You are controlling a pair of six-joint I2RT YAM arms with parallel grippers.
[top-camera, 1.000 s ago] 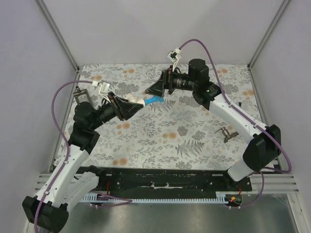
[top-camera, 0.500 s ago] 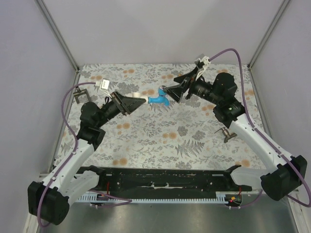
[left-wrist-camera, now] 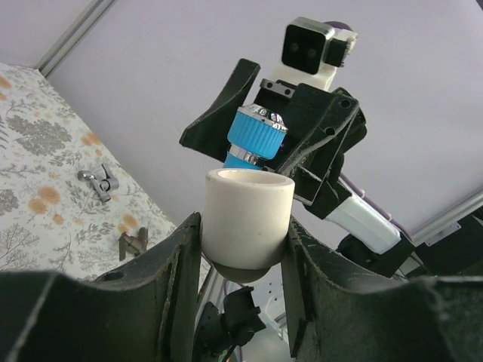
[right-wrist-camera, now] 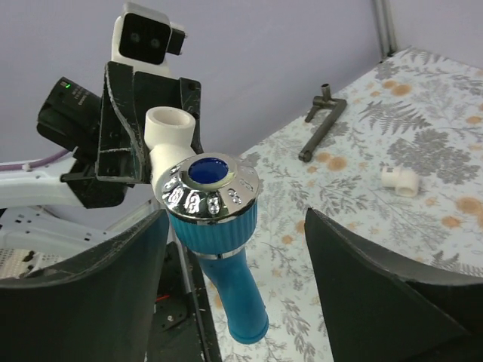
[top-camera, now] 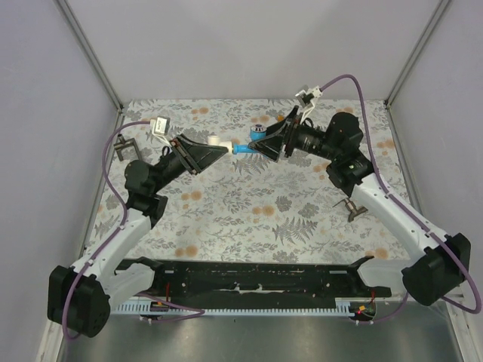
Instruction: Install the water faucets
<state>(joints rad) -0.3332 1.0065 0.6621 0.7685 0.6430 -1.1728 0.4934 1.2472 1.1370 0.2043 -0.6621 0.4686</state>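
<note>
While clamped, white fitting (left-wrist-camera: pixel 249 219) seemingly touches blue faucet (right-wrist-camera: pixel 219 253)

I work in a lab test cell: plain lilac wall panels (top-camera: pixel 226 45) in silver aluminium frame posts (top-camera: pixel 90 53) enclose my fern-printed cloth tabletop (top-camera: pixel 264 219), a black metal rail (top-camera: pixel 264 279) along its near edge.

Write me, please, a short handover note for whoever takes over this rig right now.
The left gripper is shut on the white fitting, held in the air.
The right gripper is closing on the blue faucet; in the top view its end touches that fitting.
Done: both parts lifted and brought together above the table.
Left: I cannot tell whether the faucet is seated, so check and finish the joint. A spare fitting lies on the table; a second, metal faucet is in view.
</note>
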